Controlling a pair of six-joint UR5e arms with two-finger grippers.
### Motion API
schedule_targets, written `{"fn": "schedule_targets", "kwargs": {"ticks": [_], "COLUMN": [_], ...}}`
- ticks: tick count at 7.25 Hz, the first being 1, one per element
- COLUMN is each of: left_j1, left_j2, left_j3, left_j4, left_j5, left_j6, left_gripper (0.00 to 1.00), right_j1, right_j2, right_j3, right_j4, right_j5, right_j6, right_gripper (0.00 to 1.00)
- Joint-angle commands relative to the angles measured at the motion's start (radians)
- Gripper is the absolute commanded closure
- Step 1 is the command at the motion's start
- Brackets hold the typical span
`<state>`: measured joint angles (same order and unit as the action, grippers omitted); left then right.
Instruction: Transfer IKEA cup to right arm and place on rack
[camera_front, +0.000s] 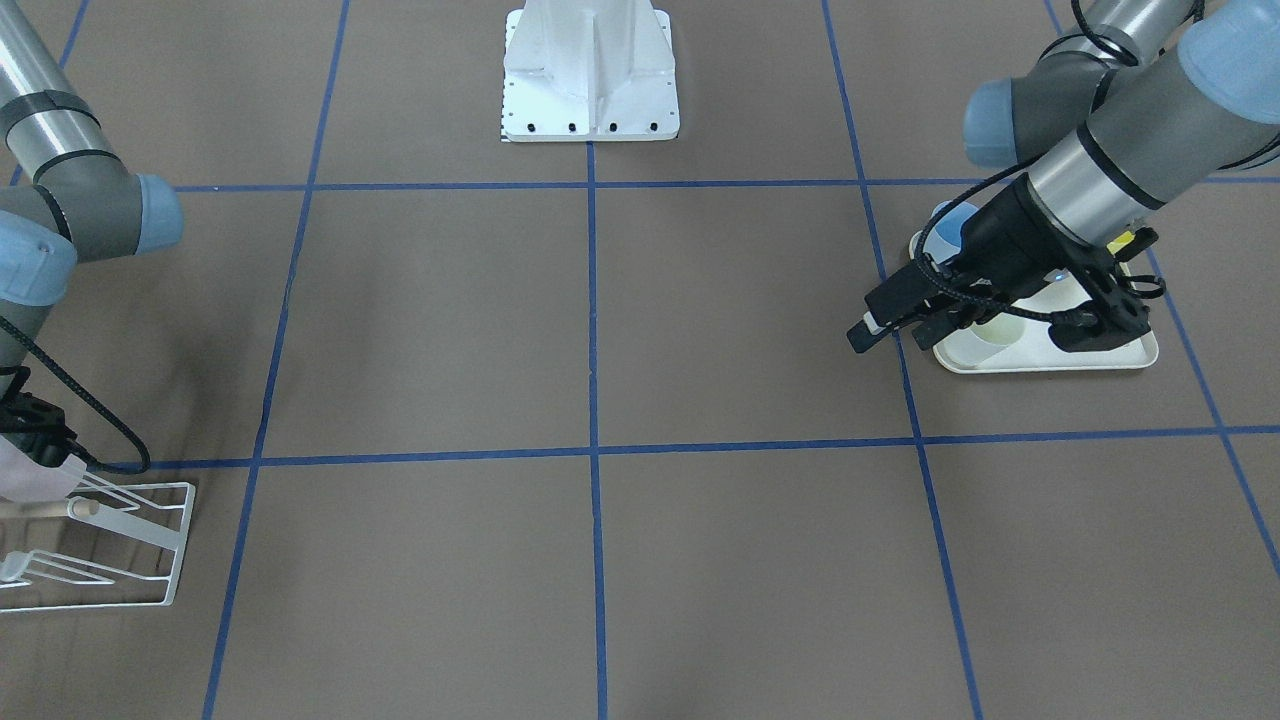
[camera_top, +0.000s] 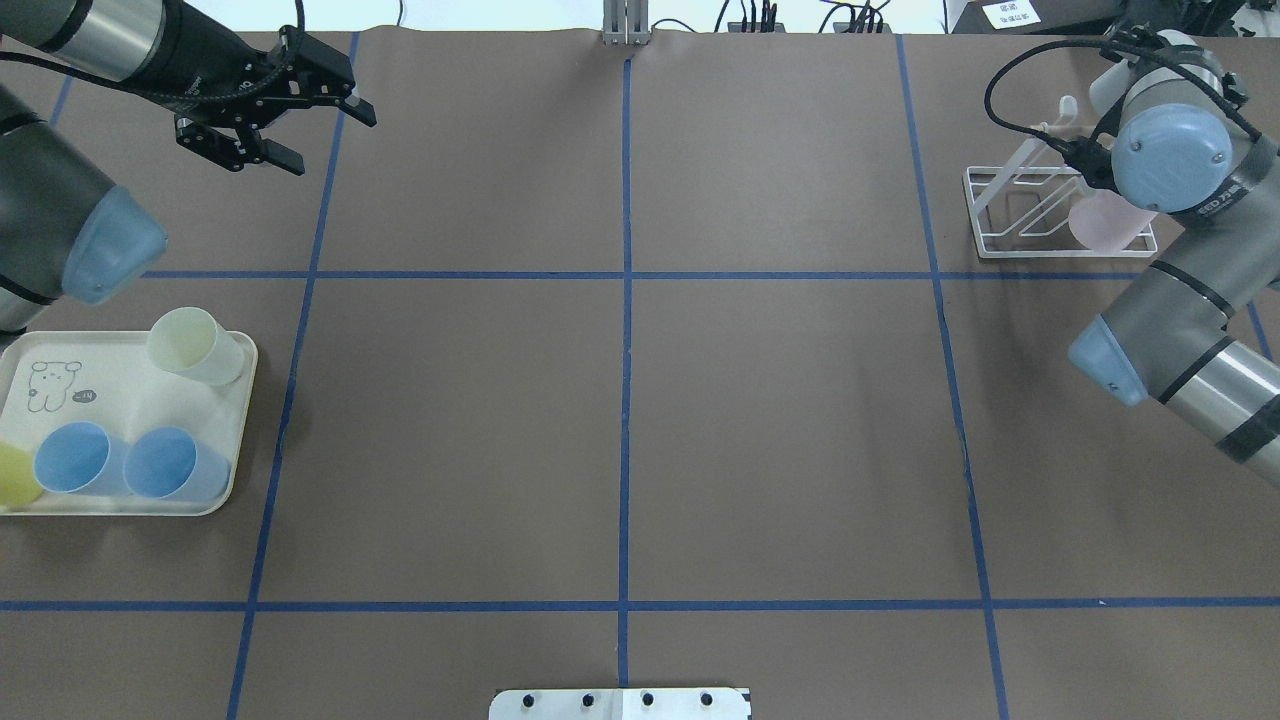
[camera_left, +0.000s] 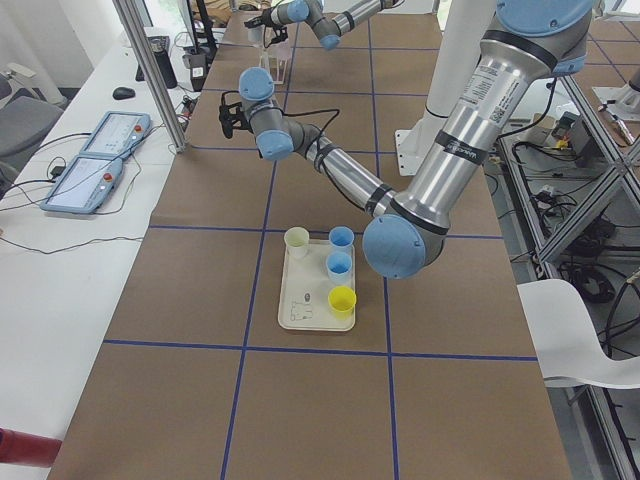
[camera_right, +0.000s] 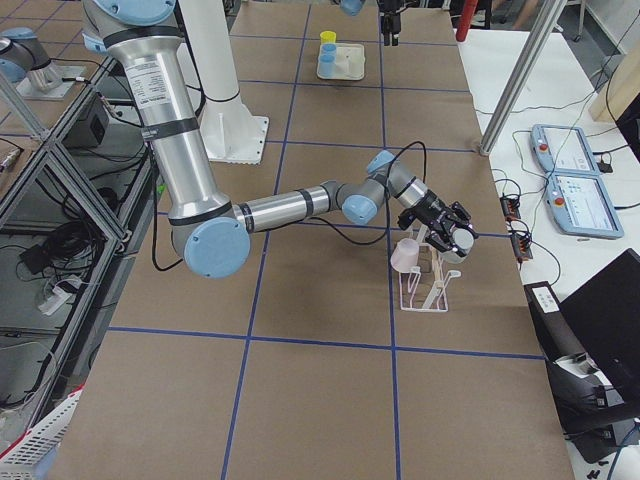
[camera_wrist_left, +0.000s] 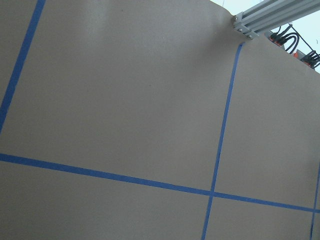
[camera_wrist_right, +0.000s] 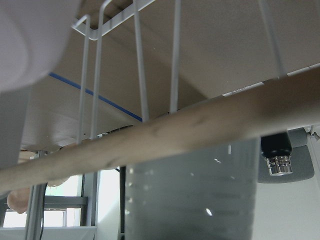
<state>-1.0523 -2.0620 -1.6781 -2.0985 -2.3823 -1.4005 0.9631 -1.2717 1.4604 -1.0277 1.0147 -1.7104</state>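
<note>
The pink cup sat at the rack on the far right of the counter, tipped on its side among the white wires. From the right end of the counter, the cup showed on the left side of the rack, raised off the counter, with the right end effector just beside it above the wires. I could not tell whether that end effector was released or clenched, as the wrist hid it from above. Its own camera looked up past the wooden dowel and the wire prongs, with the pale, blurred cup in the upper left corner.

The left end effector hung over the far left of the counter, released and empty, its two fingers spread apart. Nearer on the left lay the cream tray with a small animal drawing. It carried a pale cup at its far right corner, two blue cups side by side along its near edge, and a yellow cup at the near left corner.
</note>
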Motion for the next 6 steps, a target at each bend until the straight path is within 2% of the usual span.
{"fn": "schedule_targets", "kwargs": {"ticks": [1, 4, 5, 6], "left_j1": [0.002, 0.000, 0.000, 0.000], "left_j2": [0.000, 0.000, 0.000, 0.000], "left_j3": [0.000, 0.000, 0.000, 0.000], "left_j4": [0.000, 0.000, 0.000, 0.000], "left_j5": [0.000, 0.000, 0.000, 0.000], "left_j6": [0.000, 0.000, 0.000, 0.000], "left_gripper": [0.00, 0.00, 0.00, 0.00], "right_j1": [-0.003, -0.009, -0.010, -0.012], "right_j2": [-0.002, -0.006, -0.006, -0.006], "right_j3": [0.000, 0.000, 0.000, 0.000], "right_j4": [0.000, 0.000, 0.000, 0.000], "right_j5": [-0.002, -0.002, -0.005, -0.005], "right_j6": [0.000, 0.000, 0.000, 0.000], "right_gripper": [0.36, 0.32, 0.24, 0.23]}}
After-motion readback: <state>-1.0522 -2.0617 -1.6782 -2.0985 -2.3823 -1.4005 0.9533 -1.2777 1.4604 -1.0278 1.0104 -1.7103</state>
